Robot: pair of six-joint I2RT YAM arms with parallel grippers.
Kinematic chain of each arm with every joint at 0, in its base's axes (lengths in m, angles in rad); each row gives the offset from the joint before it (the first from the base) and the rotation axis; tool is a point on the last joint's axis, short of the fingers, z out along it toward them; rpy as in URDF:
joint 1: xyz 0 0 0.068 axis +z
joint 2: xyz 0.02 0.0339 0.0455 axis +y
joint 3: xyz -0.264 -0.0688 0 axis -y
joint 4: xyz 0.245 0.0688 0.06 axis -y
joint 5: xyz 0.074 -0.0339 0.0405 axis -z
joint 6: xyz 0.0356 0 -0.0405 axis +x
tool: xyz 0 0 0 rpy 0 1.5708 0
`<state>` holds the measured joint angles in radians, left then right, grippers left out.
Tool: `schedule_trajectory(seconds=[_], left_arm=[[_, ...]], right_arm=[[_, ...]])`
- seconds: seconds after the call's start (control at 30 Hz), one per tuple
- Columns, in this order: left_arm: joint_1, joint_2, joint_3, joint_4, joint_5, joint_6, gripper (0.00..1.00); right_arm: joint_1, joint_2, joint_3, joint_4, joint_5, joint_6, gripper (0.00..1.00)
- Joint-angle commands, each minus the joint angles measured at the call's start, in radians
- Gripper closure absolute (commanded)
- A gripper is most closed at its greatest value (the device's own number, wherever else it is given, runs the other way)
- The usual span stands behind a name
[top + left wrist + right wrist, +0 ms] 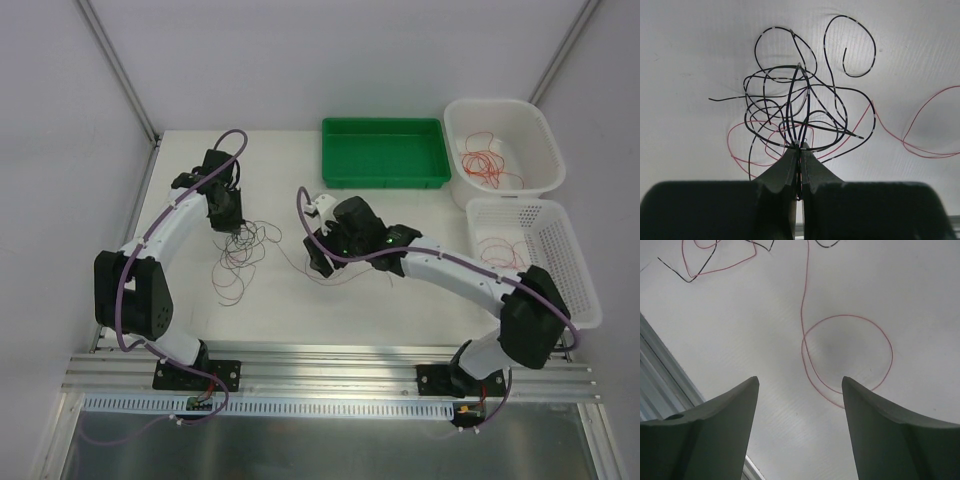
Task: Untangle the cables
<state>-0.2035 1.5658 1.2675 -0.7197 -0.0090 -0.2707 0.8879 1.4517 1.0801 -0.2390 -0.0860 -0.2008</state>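
Note:
A tangle of thin black cables (795, 100) with a red one looped through it lies on the white table (270, 300), left of centre. My left gripper (800, 147) is shut on several black strands at the tangle's near edge; in the top view the left gripper (230, 226) sits at the top of the cable tangle (245, 252). The red cable (802, 305) curls in a loop on the table below my right gripper (800, 381). That gripper is open and holds nothing. In the top view the right gripper (318, 262) is right of the tangle.
A green tray (384, 178) stands at the back centre. Two white baskets, one at the back right (500, 108) and one along the right edge (572, 262), hold red cables. The table's metal rail (660, 370) shows left of the right gripper.

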Motion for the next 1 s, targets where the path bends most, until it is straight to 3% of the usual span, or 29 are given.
schedule_trajectory(seconds=[0.0, 0.4, 0.87, 0.93, 0.97], left_arm=[[-0.005, -0.043, 0.010, -0.011, -0.023, 0.018, 1.00], [-0.007, -0.047, 0.012, -0.012, -0.006, 0.016, 1.00], [-0.007, -0.044, 0.013, -0.011, -0.003, 0.016, 1.00], [-0.008, -0.043, 0.013, -0.011, -0.005, 0.018, 1.00], [-0.005, -0.043, 0.012, -0.011, -0.005, 0.018, 1.00]], right_arm=[[0.002, 0.116, 0.121, 0.086, -0.110, -0.110, 0.29], [-0.018, 0.490, 0.310, 0.224, -0.239, -0.045, 0.34], [-0.040, 0.736, 0.497, 0.271, -0.256, 0.004, 0.37], [-0.044, 0.749, 0.506, 0.279, -0.267, 0.017, 0.41], [-0.044, 0.756, 0.511, 0.274, -0.276, 0.020, 0.48]])
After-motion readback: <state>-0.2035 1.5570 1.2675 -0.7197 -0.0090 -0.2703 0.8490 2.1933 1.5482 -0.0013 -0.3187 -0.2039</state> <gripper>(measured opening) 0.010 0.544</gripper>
